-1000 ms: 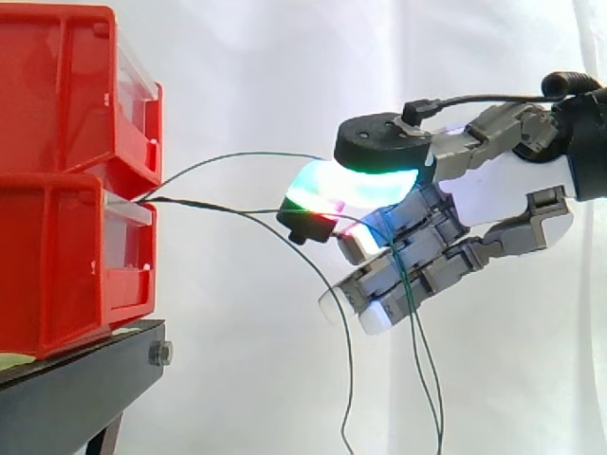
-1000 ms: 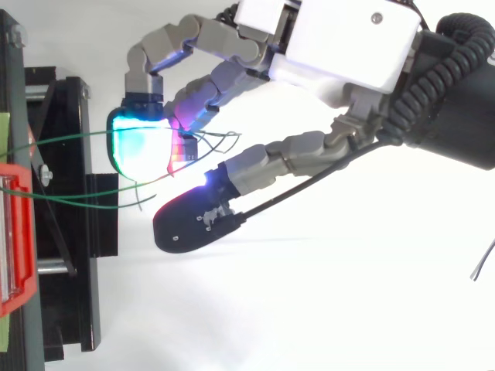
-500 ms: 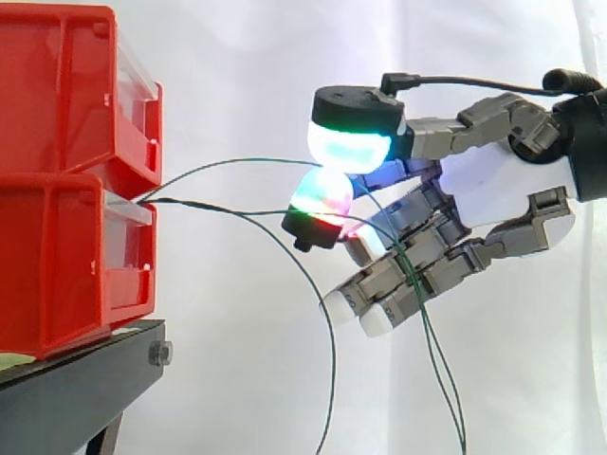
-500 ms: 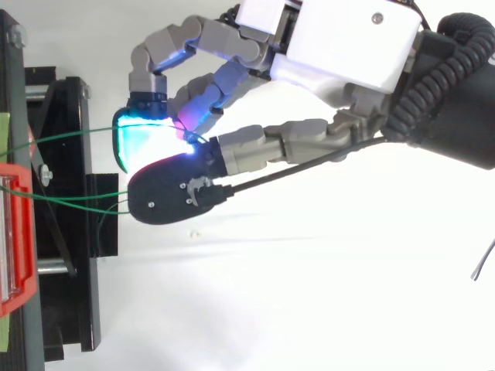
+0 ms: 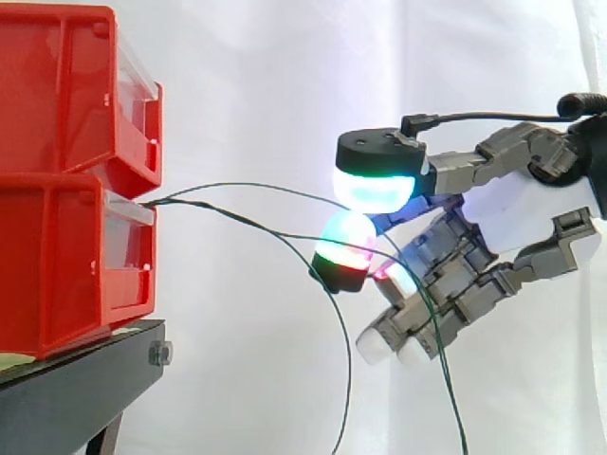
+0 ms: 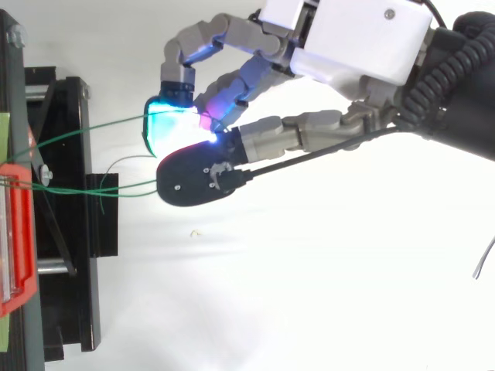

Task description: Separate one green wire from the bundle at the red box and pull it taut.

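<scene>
Green wire [image 5: 247, 184]: where's it at?
> Leaves the gap betw. the red bins [image 5: 66, 237] and arcs toward 3 o'clock. It ends betw. two glowing pads [image 5: 375, 188] of the robot hand [image 5: 512, 204]. Thumb sits over a finger, pinched on it as far as I can judge. There's a slight bow, so not taut yet.

Rest of the bundle [image 5: 167, 201]?
> Same exit pt at the bins. One strand sags to 6 o'clock in a deep loop. Others cross the lower fingers & hang down past them.

Risks?
> Three, imo. (1) Thin wire on rounded pads: pull toward 3 o'clock too fast & it slips out. (2) Strands lying on the lower fingers prob. get dragged along, so no clean separation. (3) A second strand runs v. close under the pinch. If it's caught too, two go taut instead of one.

Bins?
> At 9 o'clock from the hand, on the black stand [image 5: 85, 379]. A sharp tug might shift them. Can't see how the wires are anchored inside.
</scene>
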`<act>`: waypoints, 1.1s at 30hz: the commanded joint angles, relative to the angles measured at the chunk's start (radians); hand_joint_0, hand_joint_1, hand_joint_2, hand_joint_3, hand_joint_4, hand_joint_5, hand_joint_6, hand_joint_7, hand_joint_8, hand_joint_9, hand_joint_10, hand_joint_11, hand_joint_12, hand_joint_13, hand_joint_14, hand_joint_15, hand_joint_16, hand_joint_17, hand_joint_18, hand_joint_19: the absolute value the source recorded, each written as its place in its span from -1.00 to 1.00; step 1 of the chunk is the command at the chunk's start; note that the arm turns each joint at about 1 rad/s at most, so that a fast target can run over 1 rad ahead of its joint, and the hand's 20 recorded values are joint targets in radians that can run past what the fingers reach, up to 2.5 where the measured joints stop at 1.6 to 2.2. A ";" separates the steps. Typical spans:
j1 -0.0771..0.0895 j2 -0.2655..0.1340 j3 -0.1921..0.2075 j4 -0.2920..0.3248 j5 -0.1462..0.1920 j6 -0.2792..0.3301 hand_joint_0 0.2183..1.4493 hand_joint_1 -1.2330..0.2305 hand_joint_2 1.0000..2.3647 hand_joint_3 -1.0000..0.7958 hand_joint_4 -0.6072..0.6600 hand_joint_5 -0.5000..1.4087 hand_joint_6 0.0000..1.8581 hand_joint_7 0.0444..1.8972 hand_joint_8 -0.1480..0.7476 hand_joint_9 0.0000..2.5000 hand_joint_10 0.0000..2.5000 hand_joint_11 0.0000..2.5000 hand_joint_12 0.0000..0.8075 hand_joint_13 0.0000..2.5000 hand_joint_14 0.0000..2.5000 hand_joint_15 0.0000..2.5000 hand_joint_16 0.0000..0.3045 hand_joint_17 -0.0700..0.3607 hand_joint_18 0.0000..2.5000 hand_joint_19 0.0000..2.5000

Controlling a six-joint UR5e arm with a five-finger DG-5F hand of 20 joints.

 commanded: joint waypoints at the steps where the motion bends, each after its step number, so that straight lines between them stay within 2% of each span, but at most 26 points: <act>1: 0.000 0.000 -0.001 -0.016 0.018 0.011 -0.61 -0.19 -1.00 -0.44 -0.04 -0.63 -0.20 0.04 -0.07 -0.14 -0.98 -0.14 0.01 -0.45 -0.99 -0.61 -0.64 -0.10 -0.61 -0.66; 5: 0.000 0.000 -0.001 -0.007 0.014 0.008 -0.63 -0.20 -1.00 -0.44 -0.03 -0.67 -0.20 -0.04 -0.08 -0.11 -0.99 -0.01 0.04 -0.39 -0.98 -0.54 -0.62 -0.07 -0.58 -0.64; 13: 0.000 0.000 -0.001 -0.002 0.009 0.006 -0.63 -0.21 -1.00 -0.44 0.00 -0.67 -0.23 -0.03 -0.06 -0.16 -0.99 -0.01 0.05 -0.29 -0.98 -0.37 -0.61 -0.05 -0.52 -0.59; 19: 0.003 0.000 -0.001 0.000 0.008 0.008 -0.60 -0.23 -1.00 -0.44 0.02 -0.67 -0.23 -0.02 -0.08 -0.16 -0.99 0.00 0.03 -0.27 -0.98 -0.34 -0.62 -0.07 -0.50 -0.58; 25: 0.006 0.001 0.001 -0.002 0.011 0.009 -0.47 -0.15 -1.00 -0.44 -0.01 -0.67 -0.18 -0.03 -0.12 -0.11 -0.99 0.07 -0.04 -0.22 -0.98 -0.27 -0.66 -0.14 -0.47 -0.54; 33: 0.014 0.000 0.030 -0.008 0.018 0.022 -0.42 -0.05 -1.00 -0.44 0.01 -0.67 -0.15 -0.03 -0.14 -0.08 -0.99 0.09 -0.05 -0.20 -0.98 -0.26 -0.67 -0.16 -0.45 -0.53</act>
